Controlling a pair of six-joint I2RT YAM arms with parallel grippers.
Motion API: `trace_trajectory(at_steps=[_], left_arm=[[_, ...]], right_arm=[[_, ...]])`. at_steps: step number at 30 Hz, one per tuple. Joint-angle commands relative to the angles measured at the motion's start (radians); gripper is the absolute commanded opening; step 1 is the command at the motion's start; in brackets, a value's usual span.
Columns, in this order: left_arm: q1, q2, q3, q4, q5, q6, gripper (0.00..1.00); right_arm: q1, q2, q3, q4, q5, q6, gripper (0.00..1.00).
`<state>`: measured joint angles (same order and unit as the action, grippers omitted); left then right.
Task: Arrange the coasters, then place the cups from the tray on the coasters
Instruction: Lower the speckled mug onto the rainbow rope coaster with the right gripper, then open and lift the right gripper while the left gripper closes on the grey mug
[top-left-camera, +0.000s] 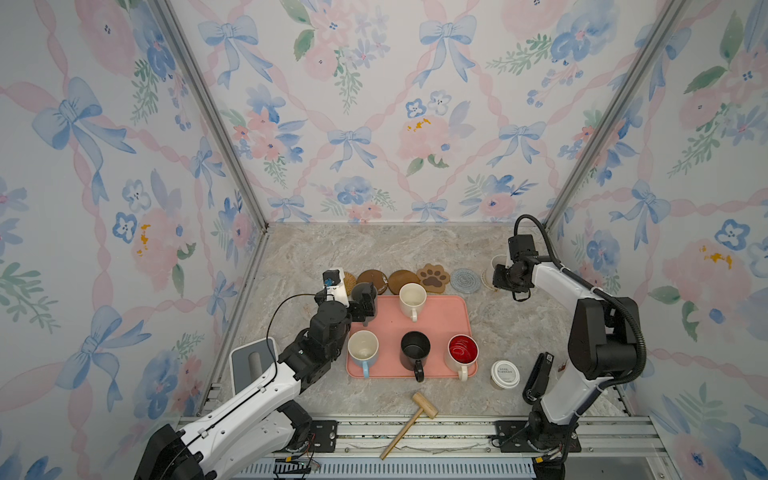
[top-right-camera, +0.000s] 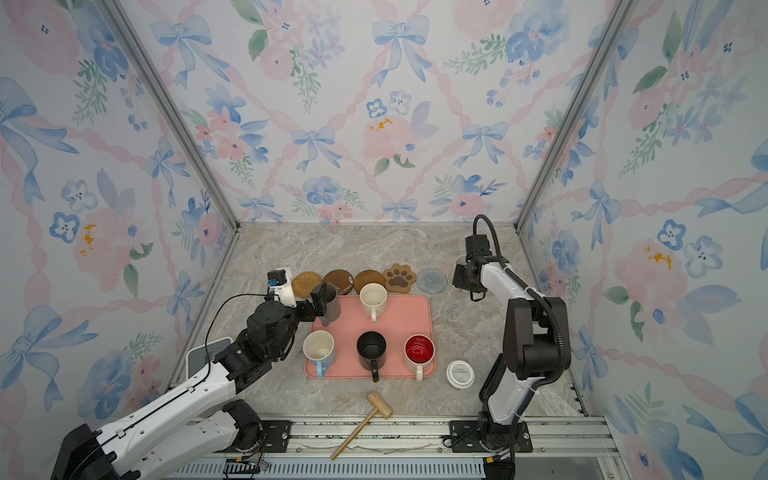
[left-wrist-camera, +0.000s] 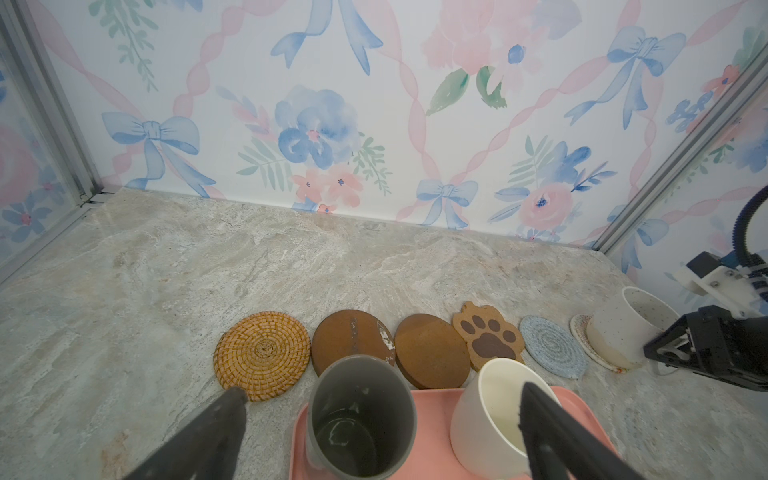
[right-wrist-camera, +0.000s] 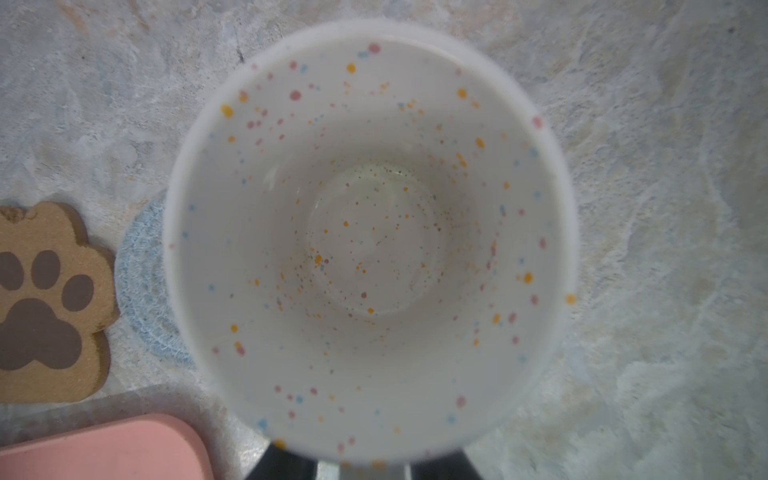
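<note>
left gripper (left-wrist-camera: 382, 392): jaws spread wide, glossy grey mug (left-wrist-camera: 360, 419) below fingers, on smooth pink tray (left-wrist-camera: 436, 401)
right gripper (top-left-camera: 502, 277): grip unclear; speckled mug (right-wrist-camera: 365, 232) right under it, on cream woven coaster (left-wrist-camera: 578, 332)
right wrist only: coloured flecks inside mug

High top views and close wrist views share the tray (top-left-camera: 446, 320).

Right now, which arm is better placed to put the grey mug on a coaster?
Left. The open left gripper hovers by the grey mug, near the tan rattan coaster. The right gripper is far off, at the speckled mug.
</note>
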<state>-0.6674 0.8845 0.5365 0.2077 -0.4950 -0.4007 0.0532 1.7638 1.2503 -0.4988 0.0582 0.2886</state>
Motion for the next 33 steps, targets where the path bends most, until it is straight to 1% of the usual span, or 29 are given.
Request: trace_trajectory(at_steps=[1,5,9,12,14,19,24,31,33], left_arm=[[0.003,-0.016,-0.003,-0.020,-0.018,0.006,0.98],[0.002,-0.019,-0.003,-0.022,-0.019,0.006,0.98],[0.003,-0.027,-0.001,-0.033,-0.016,0.003,0.98],[0.002,-0.026,0.010,-0.058,-0.012,0.002,0.98],[0.002,-0.022,0.023,-0.084,-0.007,0.002,0.98],[0.001,0.016,0.078,-0.197,-0.008,0.001,0.96],[0.001,0.067,0.140,-0.307,0.006,-0.019,0.95],[0.003,0.105,0.193,-0.415,0.056,-0.073,0.91],[0.004,0.121,0.209,-0.441,0.087,-0.075,0.89]], right_arm=[[-0.004,-0.041,-0.018,0.031,-0.006,0.009,0.44],[-0.004,-0.068,-0.039,0.035,-0.004,0.018,0.50],[-0.004,-0.116,-0.074,0.039,0.006,0.038,0.52],[0.002,-0.196,-0.117,0.046,0.029,0.065,0.53],[0.017,-0.255,-0.150,0.049,0.071,0.083,0.54],[0.102,-0.435,-0.238,0.045,0.212,0.154,0.57],[0.222,-0.585,-0.305,0.083,0.305,0.251,0.60],[0.321,-0.629,-0.286,0.114,0.344,0.305,0.61],[0.346,-0.633,-0.293,0.134,0.351,0.308,0.61]])
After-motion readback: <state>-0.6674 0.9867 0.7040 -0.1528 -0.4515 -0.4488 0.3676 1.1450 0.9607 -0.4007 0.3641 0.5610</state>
